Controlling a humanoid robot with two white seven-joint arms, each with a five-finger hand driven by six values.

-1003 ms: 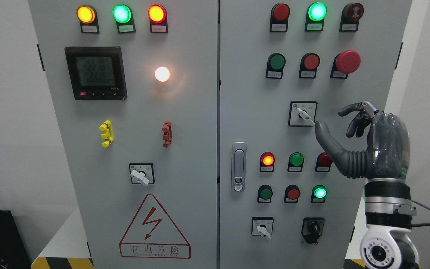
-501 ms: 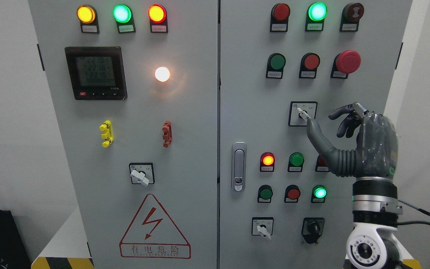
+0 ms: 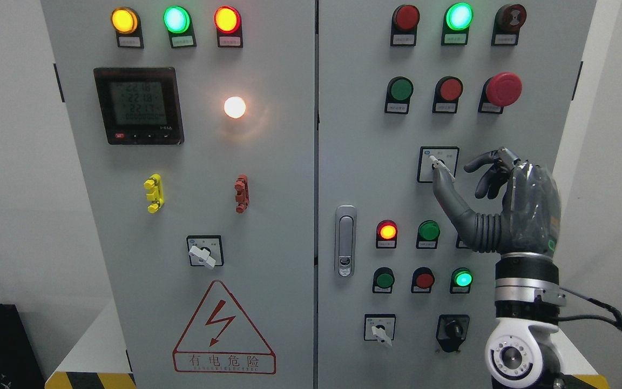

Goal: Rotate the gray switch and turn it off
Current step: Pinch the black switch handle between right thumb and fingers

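The gray rotary switch (image 3: 439, 165) sits in a black-framed square plate on the right cabinet door (image 3: 354, 162). Its pale lever points down and to the right. My right hand (image 3: 454, 174) is raised in front of the door just right of the switch. The thumb (image 3: 446, 194) stretches up and left, and its tip touches the middle of the lever. The other fingers (image 3: 485, 172) are loosely curled to the right of the plate and hold nothing. The left hand is out of view.
Round indicator lamps and push buttons surround the switch. A red mushroom button (image 3: 503, 88) is above it and a lit red lamp (image 3: 386, 231) below left. Similar gray switches sit lower on the right door (image 3: 380, 329) and on the left door (image 3: 204, 253). A door handle (image 3: 345, 240) is at the middle.
My right hand has moved left and slightly up toward the gray switch, bringing the thumb tip from beside the lever's lower end to its middle. The lever's angle looks unchanged.
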